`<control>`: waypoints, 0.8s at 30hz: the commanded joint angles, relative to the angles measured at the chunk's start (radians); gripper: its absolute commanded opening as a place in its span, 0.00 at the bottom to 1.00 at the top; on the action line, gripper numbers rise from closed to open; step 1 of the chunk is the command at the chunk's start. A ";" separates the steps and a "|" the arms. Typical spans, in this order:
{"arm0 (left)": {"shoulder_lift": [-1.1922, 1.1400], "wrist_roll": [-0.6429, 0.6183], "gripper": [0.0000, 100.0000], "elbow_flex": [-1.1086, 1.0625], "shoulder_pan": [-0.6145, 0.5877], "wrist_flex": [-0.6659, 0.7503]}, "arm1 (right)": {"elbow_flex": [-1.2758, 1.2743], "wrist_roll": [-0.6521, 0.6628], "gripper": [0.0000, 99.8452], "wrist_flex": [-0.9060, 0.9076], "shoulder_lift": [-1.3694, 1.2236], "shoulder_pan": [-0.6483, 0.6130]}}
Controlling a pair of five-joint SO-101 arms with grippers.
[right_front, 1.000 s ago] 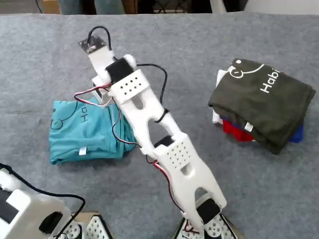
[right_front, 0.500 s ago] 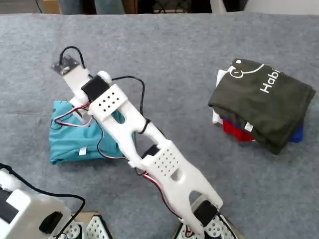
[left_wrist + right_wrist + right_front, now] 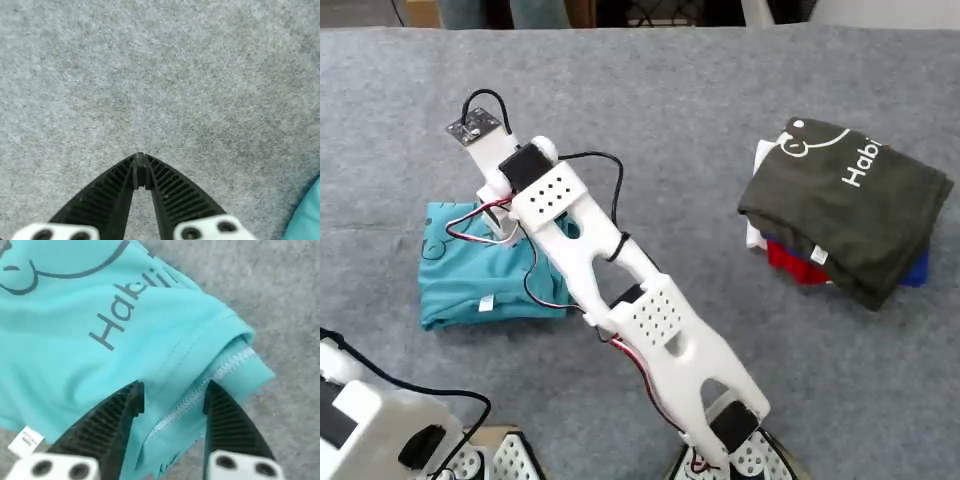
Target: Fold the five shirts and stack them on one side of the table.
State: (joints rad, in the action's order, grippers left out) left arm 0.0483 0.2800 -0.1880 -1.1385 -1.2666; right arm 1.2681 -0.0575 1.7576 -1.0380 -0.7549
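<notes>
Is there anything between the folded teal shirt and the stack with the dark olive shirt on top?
Nothing visible lies on the grey felt table between the folded teal shirt and the stack topped by the dark olive shirt. The right gripper, open, hangs right over the teal shirt's edge with nothing between.

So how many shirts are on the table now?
5. The teal shirt lies alone below the right gripper. Four are stacked apart: the dark olive shirt on top, with edges of a white shirt, red shirt and blue shirt beneath.
</notes>
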 commanded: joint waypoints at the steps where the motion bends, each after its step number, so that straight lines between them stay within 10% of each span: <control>1: 0.021 0.008 0.03 0.016 0.004 0.009 | 0.036 -0.009 0.20 0.003 0.012 0.008; 24: 0.021 0.008 0.03 0.008 0.002 0.006 | 0.044 -0.002 0.14 0.002 -0.027 -0.006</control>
State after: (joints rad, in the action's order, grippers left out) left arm 0.0483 0.2800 -0.1880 -1.1385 -1.2666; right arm 1.2697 -0.0575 1.7576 -1.0779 -0.7549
